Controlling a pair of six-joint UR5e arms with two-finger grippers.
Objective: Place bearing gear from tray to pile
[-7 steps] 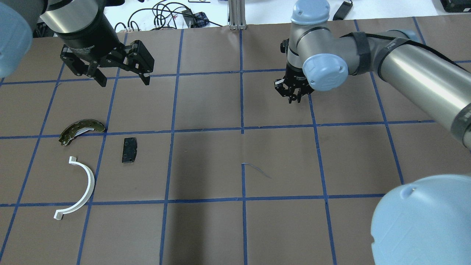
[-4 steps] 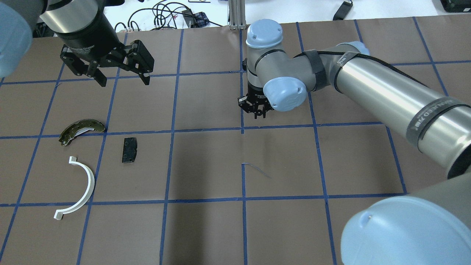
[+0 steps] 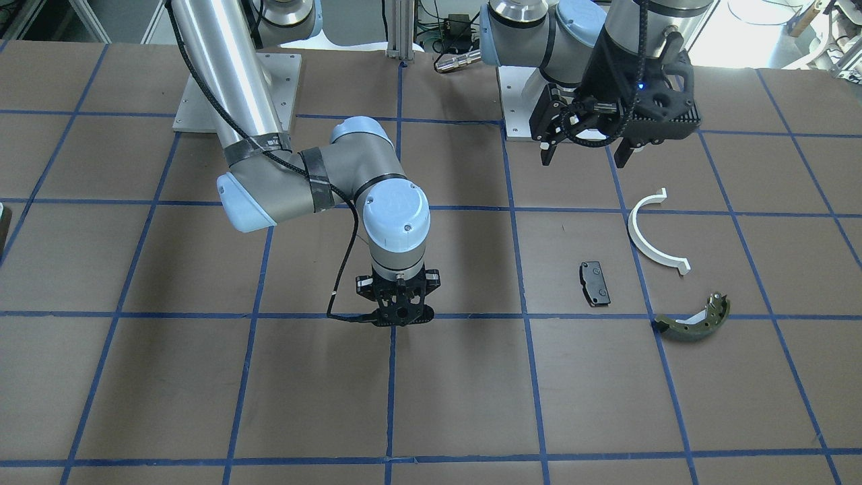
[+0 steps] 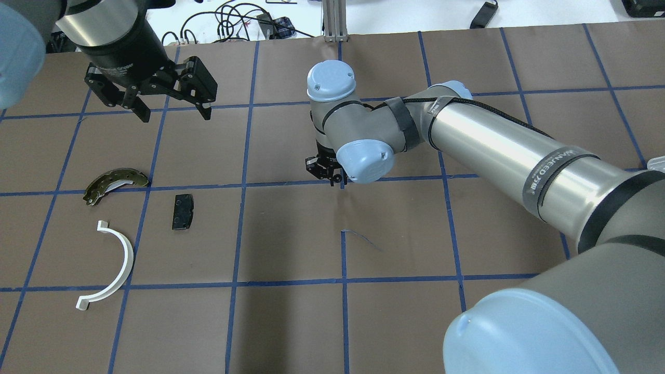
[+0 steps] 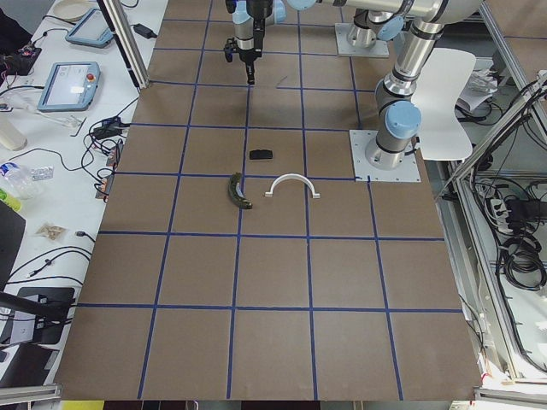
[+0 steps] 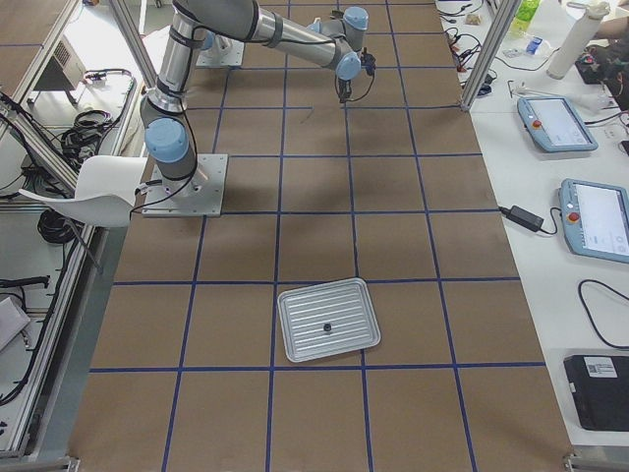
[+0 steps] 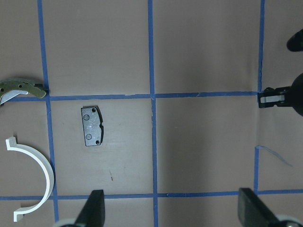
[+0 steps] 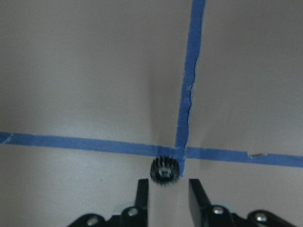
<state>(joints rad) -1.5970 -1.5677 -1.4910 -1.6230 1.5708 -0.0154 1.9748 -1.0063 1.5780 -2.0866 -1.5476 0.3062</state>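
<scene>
A small black bearing gear [image 8: 164, 170] sits between the fingertips of my right gripper [image 8: 168, 187], which is starting to open. That gripper [image 4: 335, 182] hangs over a blue tape crossing near the table's middle and also shows in the front view [image 3: 397, 322]. The pile lies at my left: a white half-ring [image 4: 124, 259], a black brake pad [image 4: 183, 211] and an olive brake shoe [image 4: 114, 182]. My left gripper [image 4: 174, 111] is open and empty, above and beyond the pile. The left wrist view shows the pad [image 7: 92, 126], the ring [image 7: 45, 170] and the shoe [image 7: 21, 87].
The metal tray [image 6: 285, 324] lies far off at my right end of the table, with one small dark thing [image 6: 325, 325] in it. Blue tape lines grid the brown table. A loose strip of tape [image 4: 363, 240] lies near the middle.
My right arm has swung leftward from the right half of the table to the middle tape crossing, gripper now starting to open. The left arm and the pile have not moved.
</scene>
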